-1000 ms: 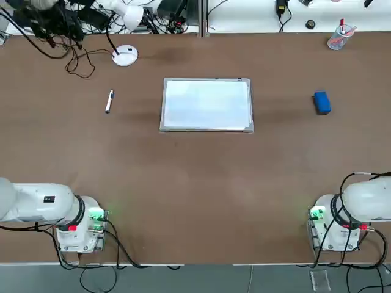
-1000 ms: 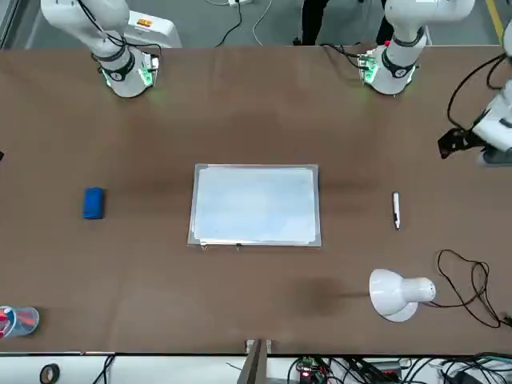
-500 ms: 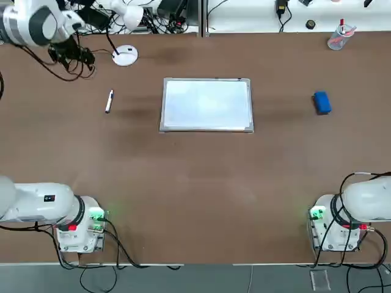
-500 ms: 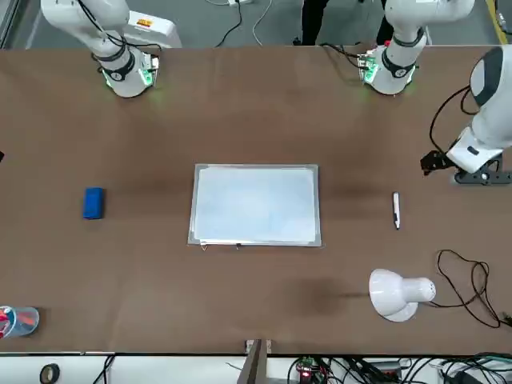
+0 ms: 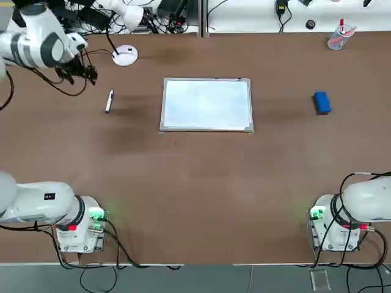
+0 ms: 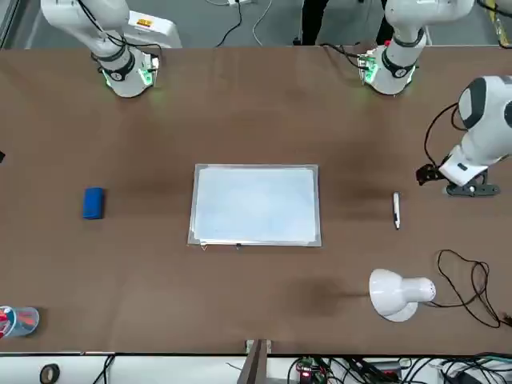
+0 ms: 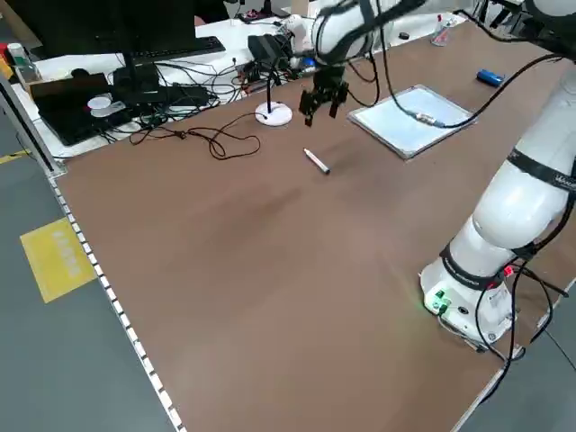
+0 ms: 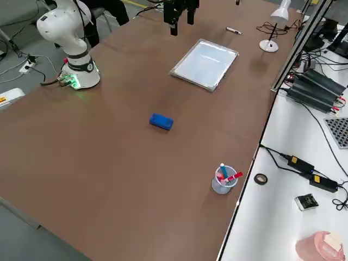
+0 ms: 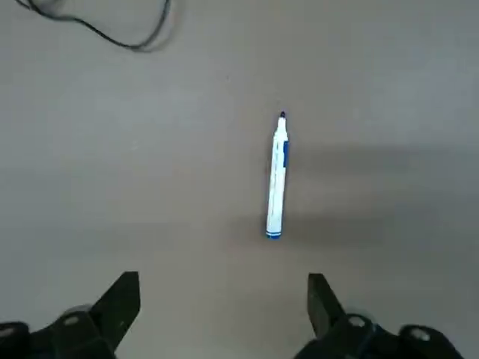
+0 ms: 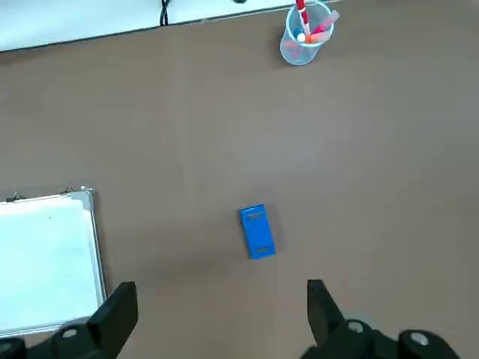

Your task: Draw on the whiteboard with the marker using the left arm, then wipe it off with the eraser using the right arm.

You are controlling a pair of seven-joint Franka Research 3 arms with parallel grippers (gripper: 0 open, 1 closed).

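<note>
The white marker (image 5: 109,101) lies flat on the brown table, left of the whiteboard (image 5: 206,104). My left gripper (image 5: 87,74) hovers a little left of and beyond the marker, open and empty. In the left wrist view the marker (image 9: 278,176) lies ahead of the spread fingers (image 9: 123,295), untouched. The blue eraser (image 5: 322,102) sits to the right of the whiteboard. My right gripper (image 10: 221,286) hangs high above the table, open, looking down on the eraser (image 10: 257,232) and the whiteboard's edge (image 10: 45,262).
A white lamp with a round base (image 5: 125,56) and a looping black cable (image 6: 468,280) stand at the far left near the marker. A clear cup with red items (image 5: 339,36) is at the far right corner. The arm bases (image 5: 82,229) sit at the near edge.
The left arm has swung in from the far left corner toward the marker, and its gripper now hangs close to it. The right arm and the objects have not moved.
</note>
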